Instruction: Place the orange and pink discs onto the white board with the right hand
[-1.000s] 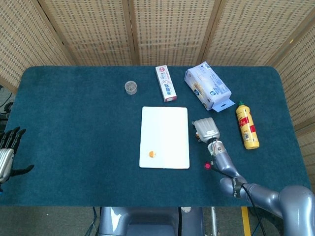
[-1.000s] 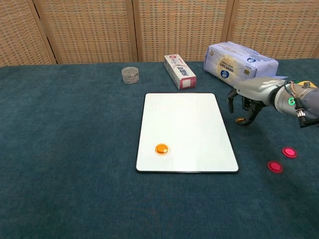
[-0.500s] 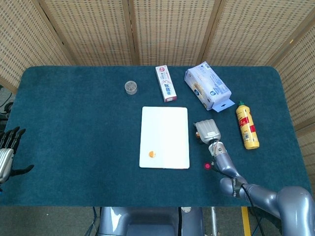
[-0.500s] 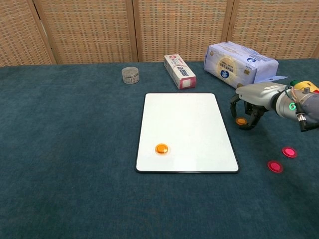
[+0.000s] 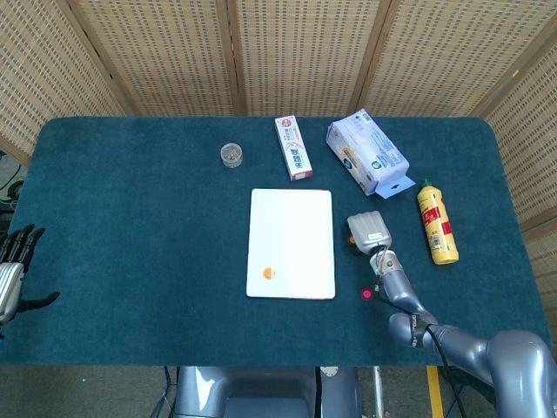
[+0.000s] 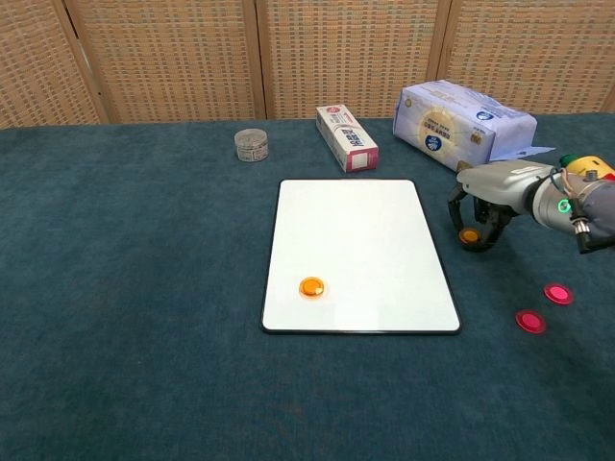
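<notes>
Right hand over an orange disc beside the board

Head view: the right hand (image 5: 369,233) sits palm-down just right of the white board (image 5: 291,243); the left hand (image 5: 12,272), fingers spread, holds nothing at the desk (image 5: 130,218)'s left edge.

Chest view: its fingers curl around an orange disc (image 6: 468,235) on the desk; whether they grip is unclear. Another orange disc (image 6: 311,286) lies on the board's near-left area; two pink discs (image 6: 543,307) lie to the right of the board.

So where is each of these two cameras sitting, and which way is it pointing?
Head view: high, looking steeply down on the teal cloth table; shows left hand and right hand.
Chest view: low at the table's near edge, facing the wicker screens; shows only the right hand.
Shared: flat white board and round orange disc on it.
</notes>
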You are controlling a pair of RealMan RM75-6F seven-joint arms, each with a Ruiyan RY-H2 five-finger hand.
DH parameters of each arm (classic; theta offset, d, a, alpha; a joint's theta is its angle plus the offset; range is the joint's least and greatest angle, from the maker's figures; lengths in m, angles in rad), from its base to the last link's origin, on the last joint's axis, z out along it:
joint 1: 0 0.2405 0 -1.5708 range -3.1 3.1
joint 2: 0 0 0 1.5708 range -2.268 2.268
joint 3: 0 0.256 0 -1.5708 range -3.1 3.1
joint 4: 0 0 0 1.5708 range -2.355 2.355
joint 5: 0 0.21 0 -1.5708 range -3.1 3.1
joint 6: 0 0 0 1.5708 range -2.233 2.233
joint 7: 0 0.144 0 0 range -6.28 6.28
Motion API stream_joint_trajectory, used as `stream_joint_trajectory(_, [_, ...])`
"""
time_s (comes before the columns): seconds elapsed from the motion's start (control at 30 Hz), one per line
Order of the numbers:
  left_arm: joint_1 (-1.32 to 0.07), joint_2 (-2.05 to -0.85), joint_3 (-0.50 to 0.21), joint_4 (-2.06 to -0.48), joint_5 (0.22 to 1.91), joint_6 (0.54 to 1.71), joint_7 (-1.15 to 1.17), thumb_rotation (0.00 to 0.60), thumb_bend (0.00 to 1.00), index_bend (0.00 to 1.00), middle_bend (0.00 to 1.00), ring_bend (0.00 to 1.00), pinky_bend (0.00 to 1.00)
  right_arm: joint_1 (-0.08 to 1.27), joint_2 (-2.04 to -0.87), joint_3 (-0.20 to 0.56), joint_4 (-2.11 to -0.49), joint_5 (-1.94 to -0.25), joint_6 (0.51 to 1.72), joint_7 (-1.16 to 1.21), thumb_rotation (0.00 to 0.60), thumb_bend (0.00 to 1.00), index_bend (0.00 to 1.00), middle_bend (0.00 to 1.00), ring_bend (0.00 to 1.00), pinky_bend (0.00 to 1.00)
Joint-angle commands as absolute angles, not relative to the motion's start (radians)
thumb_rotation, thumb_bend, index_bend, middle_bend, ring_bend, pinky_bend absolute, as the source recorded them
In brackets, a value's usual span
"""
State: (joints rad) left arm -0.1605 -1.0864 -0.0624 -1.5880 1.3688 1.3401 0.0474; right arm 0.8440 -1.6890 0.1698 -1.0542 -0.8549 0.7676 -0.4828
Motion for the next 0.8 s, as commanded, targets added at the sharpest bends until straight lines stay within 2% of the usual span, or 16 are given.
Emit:
stream_joint_trajectory(0.03, [-0.16, -1.086, -0.062, -1.588, 1.369, 1.341, 0.047, 0.6, 0.0, 0.0, 0.0, 0.0, 0.0, 0.844, -1.688, 0.172, -1.052, -0.853, 0.766, -0.483, 0.6, 0.34, 0.52, 0.97, 0.95, 1.0])
stream_joint_trajectory(0.43, [-0.161, -1.086, -0.062, -1.589, 1.369, 1.341, 0.049, 0.6, 0.0, 0.0, 0.0, 0.0, 0.0, 0.841, -1.655, 0.182, -1.106, -0.879, 0.79, -0.474, 0.6, 0.35, 0.52, 0.97, 0.95, 1.0])
stream_joint_trajectory(0.7, [-0.162, -1.087, -0.061, -1.589, 1.37, 1.339, 0.051, 0.6, 0.0, 0.0, 0.0, 0.0, 0.0, 0.84, -1.547, 0.176, -1.456, -0.987, 0.861, -0.487, 0.6, 0.36, 0.52, 0.97, 0.95, 1.0])
stream_joint_trajectory(0.8, [-0.161, -1.089, -0.059, -1.589, 1.374, 1.342, 0.055, 0.6, 0.0, 0.0, 0.0, 0.0, 0.0, 0.847, -1.545, 0.161, -1.52, -1.008, 0.884, -0.526, 0.6, 0.36, 0.52, 0.97, 0.95, 1.0])
